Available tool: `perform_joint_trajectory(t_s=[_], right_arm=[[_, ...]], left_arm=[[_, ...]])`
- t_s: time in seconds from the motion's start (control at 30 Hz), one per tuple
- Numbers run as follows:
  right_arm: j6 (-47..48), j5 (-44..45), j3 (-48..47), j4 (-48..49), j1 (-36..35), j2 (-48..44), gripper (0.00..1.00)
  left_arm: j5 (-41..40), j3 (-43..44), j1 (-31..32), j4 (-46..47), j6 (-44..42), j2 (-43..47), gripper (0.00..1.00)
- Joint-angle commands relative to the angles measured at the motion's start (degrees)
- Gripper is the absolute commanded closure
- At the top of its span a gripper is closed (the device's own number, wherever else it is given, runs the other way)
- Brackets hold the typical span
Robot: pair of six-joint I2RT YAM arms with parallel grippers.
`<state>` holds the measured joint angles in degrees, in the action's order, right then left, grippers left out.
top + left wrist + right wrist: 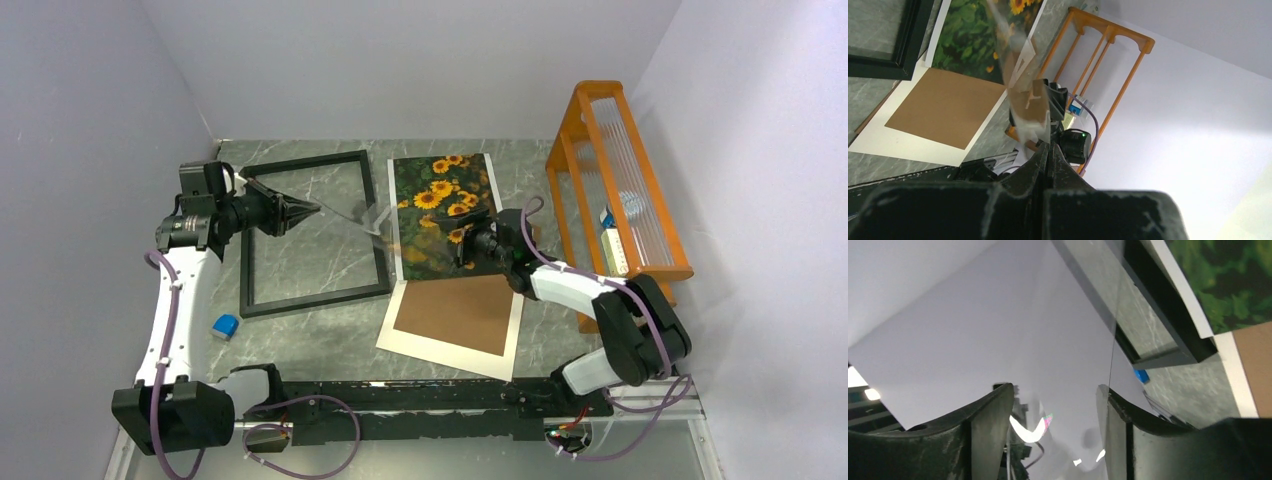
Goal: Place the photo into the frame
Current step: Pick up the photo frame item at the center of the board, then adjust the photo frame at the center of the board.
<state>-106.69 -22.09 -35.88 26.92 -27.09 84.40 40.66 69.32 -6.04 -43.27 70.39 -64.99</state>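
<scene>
At the near side of the desk (330, 345), a white mat sheet (410, 345) was laid flat on top of the brown backing board (455, 312), apparently stacked aside as the layers to go in later. A small blue object (225, 325) was left on the desk to their left.

Farther in, on the left, the frame (310, 298) was laid flat with bare marble showing through its opening, so it could be loaded from above. Over its right part a clear pane (1020, 85) was held tilted in the air, one edge clamped in the tightly closed left hand (314, 211), probably to keep the opening free. The right hand (1055, 395) was brought in from the right. Its fingers stood apart on either side of the pane's other edge, seemingly to share the load. Contact could not be told.

The photo (440, 185) was lying flat just right of the frame, its near end over the mat sheet, and was not yet in the frame. At the far right, an orange rack (600, 100) was stood well apart from the work.
</scene>
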Motion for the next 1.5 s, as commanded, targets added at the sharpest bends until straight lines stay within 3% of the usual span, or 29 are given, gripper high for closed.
perform_joint_trajectory(t_s=[0.0,0.4,0.6,0.67,0.7,0.8,0.93,1.03,1.23,1.47], right_arm=[[0.3,5.2,-1.9,-3.6,1.5,-3.8,0.38],[2.6,2.6,-5.3,-2.7,3.3,-0.9,0.66],[4.2,1.3,-6.3,-2.5,4.3,-0.5,0.96],[5.2,1.0,-7.0,-3.2,4.7,-0.6,1.00],[6.0,1.0,-7.4,-3.9,4.9,-0.8,1.00],[9.3,1.1,-9.6,-7.1,5.8,-1.4,1.00],[15.3,1.3,-13.6,-11.5,6.9,-2.6,1.00],[21.3,1.6,-17.9,-15.8,7.6,-3.0,1.00],[35.8,2.5,-27.7,-23.0,8.7,-2.7,1.00],[53.2,2.5,-39.8,-32.8,9.2,-1.9,1.00]], left_arm=[[2.1,-1.6,-0.3,4.6,3.5,1.3,0.97],[2.7,-2.8,-0.2,5.3,3.2,1.5,0.97],[2.1,-2.0,-0.2,3.6,0.4,1.0,0.97],[1.0,-1.1,-0.2,1.7,-2.0,0.7,0.90],[-0.3,-0.7,-0.2,-0.1,-3.7,0.7,0.80],[-8.1,1.5,-0.2,-7.5,-9.7,0.5,0.35],[-19.6,4.0,-0.4,-13.6,-17.5,-0.1,0.12],[-26.4,5.9,-0.7,-15.4,-22.7,-1.5,0.06],[-35.1,8.2,-1.8,-13.8,-30.4,-7.2,0.06],[-38.7,16.3,-6.8,-9.0,-39.4,-27.9,0.06]])
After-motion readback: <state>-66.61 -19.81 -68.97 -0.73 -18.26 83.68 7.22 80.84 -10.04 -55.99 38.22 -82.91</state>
